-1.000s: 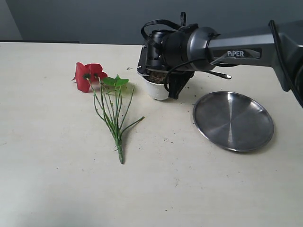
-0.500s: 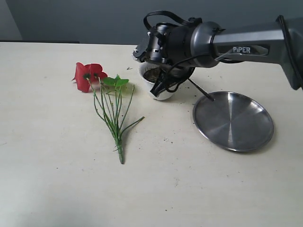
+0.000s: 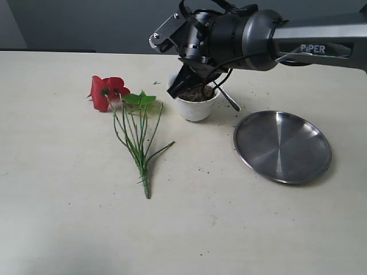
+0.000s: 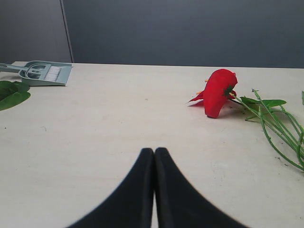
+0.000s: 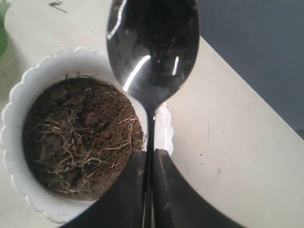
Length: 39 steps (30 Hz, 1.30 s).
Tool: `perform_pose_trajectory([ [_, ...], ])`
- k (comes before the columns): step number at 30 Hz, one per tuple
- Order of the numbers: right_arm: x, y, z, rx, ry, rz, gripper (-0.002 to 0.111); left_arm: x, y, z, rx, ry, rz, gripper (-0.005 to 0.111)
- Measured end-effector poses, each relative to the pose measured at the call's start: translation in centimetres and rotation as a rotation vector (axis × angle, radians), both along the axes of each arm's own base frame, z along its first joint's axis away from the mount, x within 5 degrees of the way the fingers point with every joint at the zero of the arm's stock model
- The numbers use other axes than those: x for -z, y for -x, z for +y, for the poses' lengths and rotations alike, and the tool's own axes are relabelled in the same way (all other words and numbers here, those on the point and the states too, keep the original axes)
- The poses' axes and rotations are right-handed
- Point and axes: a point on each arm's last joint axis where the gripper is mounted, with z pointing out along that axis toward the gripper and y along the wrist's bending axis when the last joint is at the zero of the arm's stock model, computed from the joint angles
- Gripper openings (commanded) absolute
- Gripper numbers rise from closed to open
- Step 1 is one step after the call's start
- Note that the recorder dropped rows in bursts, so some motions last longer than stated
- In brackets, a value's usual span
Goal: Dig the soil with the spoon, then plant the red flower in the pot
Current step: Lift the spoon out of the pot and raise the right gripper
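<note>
Above the pale worktop (image 3: 86, 217), the right end effector (image 5: 148, 159) pinches the spoon (image 5: 152, 52) by its handle, just over the pot (image 5: 12, 123) holding the soil (image 5: 80, 137).

We're looking at a robot test bench here, a lab setup rather than anyone's home. There's a bare cream tabletop (image 3: 229, 229) against a plain grey-blue wall (image 3: 86, 23), and a grey arm (image 3: 321, 48) lettered PIPER reaches in above the white pot (image 3: 195, 107). Right of the pot sits a steel plate (image 3: 282, 146); left of it, an artificial red flower (image 3: 106, 91) laid flat. A small dustpan with brush (image 4: 45, 72) lies on the same table (staged props, all of it).
</note>
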Motion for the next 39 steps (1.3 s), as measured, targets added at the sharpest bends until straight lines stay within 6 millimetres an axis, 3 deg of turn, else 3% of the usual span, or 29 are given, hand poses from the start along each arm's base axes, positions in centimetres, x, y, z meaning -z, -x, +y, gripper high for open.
perform_pose_trajectory([
  [9,0.3,-1.6,-2.0,0.117,-0.100,0.058,-0.001,0.0,0.0,0.0,0.000,0.000,0.000,0.000],
  [31,0.4,-1.5,-1.2,0.134,-0.232,0.082,-0.001,0.0,0.0,0.0,0.000,0.000,0.000,0.000],
  [35,-0.4,-1.4,-1.3,0.150,-0.257,0.075,-0.001,0.0,0.0,0.0,0.000,0.000,0.000,0.000],
  [39,-2.5,-1.1,-1.6,0.158,-0.319,0.046,-0.001,0.0,0.0,0.0,0.000,0.000,0.000,0.000],
])
